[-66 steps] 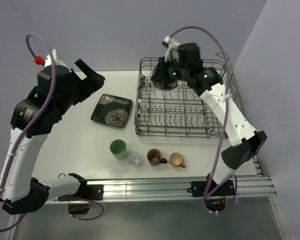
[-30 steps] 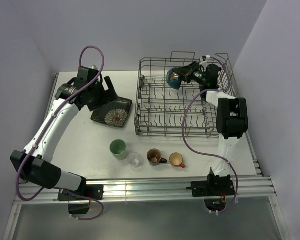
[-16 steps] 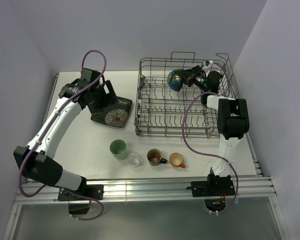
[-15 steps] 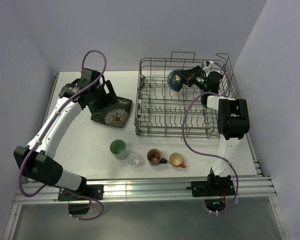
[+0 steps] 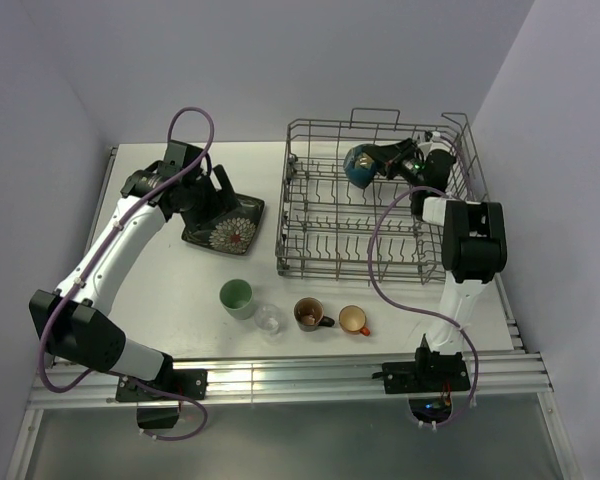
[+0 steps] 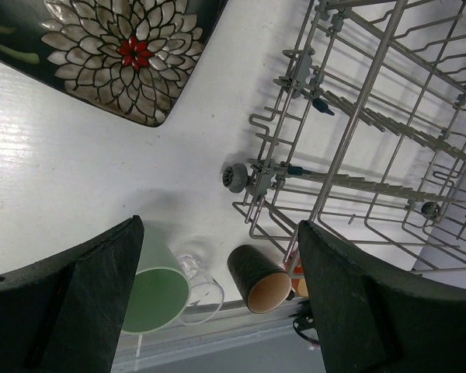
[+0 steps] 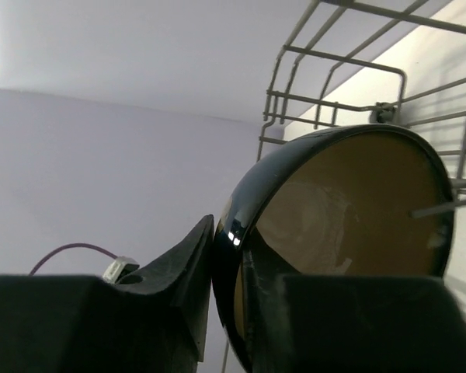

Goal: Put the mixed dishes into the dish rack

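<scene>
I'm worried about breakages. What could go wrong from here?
The right gripper pinches the tan-inside dark-blue bowl by its rim alone, on edge inside the grey wire dish rack; it might slip and drop. The open left gripper hangs near the dark square flowered plate, lying flat; a grasp could shove it.

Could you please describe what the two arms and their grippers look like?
Both the left arm and right arm have white links between bulky black joints, with a thin purple cable looping loosely along each. The left gripper and right gripper have matt black, wedge-shaped fingers.
</scene>
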Controlling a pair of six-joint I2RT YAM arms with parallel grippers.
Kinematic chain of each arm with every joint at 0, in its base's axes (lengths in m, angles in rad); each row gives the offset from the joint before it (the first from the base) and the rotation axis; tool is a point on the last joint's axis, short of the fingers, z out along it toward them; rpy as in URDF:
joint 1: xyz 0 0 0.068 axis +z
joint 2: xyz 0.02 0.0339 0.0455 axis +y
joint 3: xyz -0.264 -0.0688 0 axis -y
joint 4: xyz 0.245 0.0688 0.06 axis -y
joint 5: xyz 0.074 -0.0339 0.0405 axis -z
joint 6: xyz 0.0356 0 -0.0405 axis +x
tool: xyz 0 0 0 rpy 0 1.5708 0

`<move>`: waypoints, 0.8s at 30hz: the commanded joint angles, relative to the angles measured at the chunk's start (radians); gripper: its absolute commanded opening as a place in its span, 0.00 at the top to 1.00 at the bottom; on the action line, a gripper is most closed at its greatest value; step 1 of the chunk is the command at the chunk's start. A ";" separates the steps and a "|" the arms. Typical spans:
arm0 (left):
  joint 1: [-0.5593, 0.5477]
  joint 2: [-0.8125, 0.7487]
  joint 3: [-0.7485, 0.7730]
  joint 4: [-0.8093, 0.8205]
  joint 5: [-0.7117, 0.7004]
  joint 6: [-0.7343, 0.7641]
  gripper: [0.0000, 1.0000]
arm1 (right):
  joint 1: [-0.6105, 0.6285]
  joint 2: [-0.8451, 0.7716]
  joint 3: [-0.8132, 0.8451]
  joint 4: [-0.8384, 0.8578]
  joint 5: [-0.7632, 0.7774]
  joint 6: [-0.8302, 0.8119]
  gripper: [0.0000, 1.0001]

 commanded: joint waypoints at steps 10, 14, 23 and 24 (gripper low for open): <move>-0.008 -0.007 0.003 0.027 0.026 -0.032 0.14 | -0.060 -0.084 -0.076 -0.180 0.072 -0.134 0.45; -0.008 0.013 0.028 -0.053 -0.035 -0.032 0.13 | -0.059 -0.089 -0.031 -0.275 0.035 -0.202 0.43; -0.008 0.006 -0.052 -0.159 -0.126 -0.039 0.12 | -0.054 -0.139 0.104 -0.592 0.044 -0.424 0.26; -0.009 0.006 -0.066 -0.177 -0.127 -0.036 0.13 | -0.054 -0.143 0.113 -0.623 0.051 -0.444 0.23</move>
